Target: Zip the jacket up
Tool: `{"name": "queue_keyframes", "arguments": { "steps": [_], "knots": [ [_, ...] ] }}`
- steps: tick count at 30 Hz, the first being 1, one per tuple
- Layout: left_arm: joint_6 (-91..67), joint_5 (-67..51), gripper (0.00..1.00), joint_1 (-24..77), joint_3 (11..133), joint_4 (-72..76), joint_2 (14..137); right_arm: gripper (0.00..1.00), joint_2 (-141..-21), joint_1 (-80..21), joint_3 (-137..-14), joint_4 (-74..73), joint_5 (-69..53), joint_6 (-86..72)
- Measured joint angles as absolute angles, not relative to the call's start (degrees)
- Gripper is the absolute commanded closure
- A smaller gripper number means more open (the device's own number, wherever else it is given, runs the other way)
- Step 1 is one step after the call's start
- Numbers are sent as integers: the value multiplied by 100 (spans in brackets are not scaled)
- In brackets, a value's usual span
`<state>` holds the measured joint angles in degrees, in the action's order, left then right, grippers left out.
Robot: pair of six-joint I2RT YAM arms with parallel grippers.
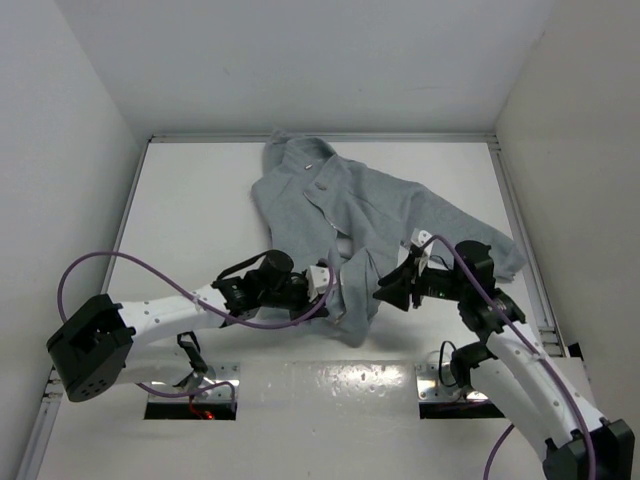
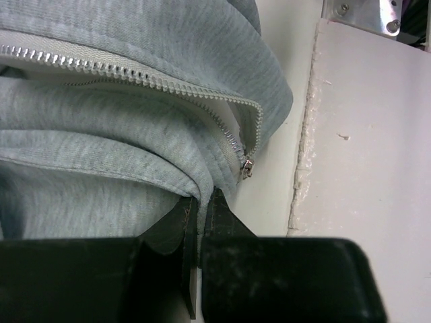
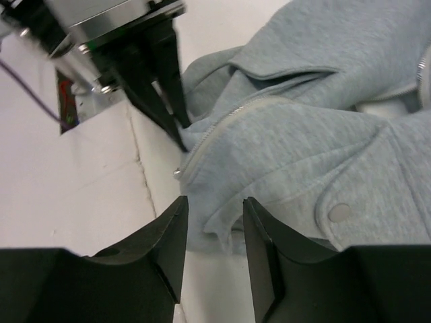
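Clamps the jacket [image 2: 135, 134] hem in left gripper [image 2: 200, 202], zipper slider [image 2: 247, 167] just past its tips. Holds right gripper [image 3: 214, 202] parted, empty. Leaves the zipping itself undone.

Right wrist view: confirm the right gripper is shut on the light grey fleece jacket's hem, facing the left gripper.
No: the right gripper is open at the light grey fleece jacket's hem, facing the left gripper, as the right wrist view shows.

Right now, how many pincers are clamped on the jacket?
1. The left pincer pinches the jacket hem beside the zipper slider; the right pincer stands open at the hem.
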<state>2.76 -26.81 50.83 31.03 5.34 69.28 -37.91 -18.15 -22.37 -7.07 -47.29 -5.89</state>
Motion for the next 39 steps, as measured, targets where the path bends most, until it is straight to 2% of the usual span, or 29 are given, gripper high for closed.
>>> {"name": "queue_keyframes", "arguments": {
  "steps": [1,5,7,10,17,22,24,29,30,35,37,39],
  "knots": [
    [224,-2681,100,5078,3103,519,6928,65,-3763,-1839,-2246,-768,-4814,-471],
    [-40,-2679,100,5039,3103,517,6928,66,-3791,-2056,-2285,-829,-5334,-637],
    [-198,-2681,100,5011,3103,528,6928,66,-3739,-2401,-2244,-784,-5365,-860],
    [-419,-2687,100,4976,3103,565,6932,71,-3476,-3271,-2008,-705,-5078,-976],
    [-895,-2832,100,4799,3135,646,7078,73,-3308,-5483,-1275,-982,-2639,871],
    [-1205,-3028,100,4598,3214,698,7155,69,-3529,-5629,-1223,-945,-2447,880],
    [-1330,-3068,100,4528,3216,744,7155,61,-3695,-5701,-1221,-613,-2379,320],
    [-1605,-3089,100,4458,3216,906,7155,61,-4486,-5721,-1168,582,-2115,-1035],
    [-1660,-3089,100,4458,3216,930,7155,64,-4713,-5719,-1170,827,-2069,-1308],
    [-1879,-3085,100,4425,3216,1017,7157,65,-5374,-5714,-1186,1420,-1839,-2141],
    [-1922,-3085,100,4410,3216,1037,7157,57,-5478,-5714,-1221,1466,-1710,-2351],
    [-1975,-3083,100,4410,3216,1063,7157,53,-5498,-5714,-1227,1494,-1483,-2574]
  ]
}}
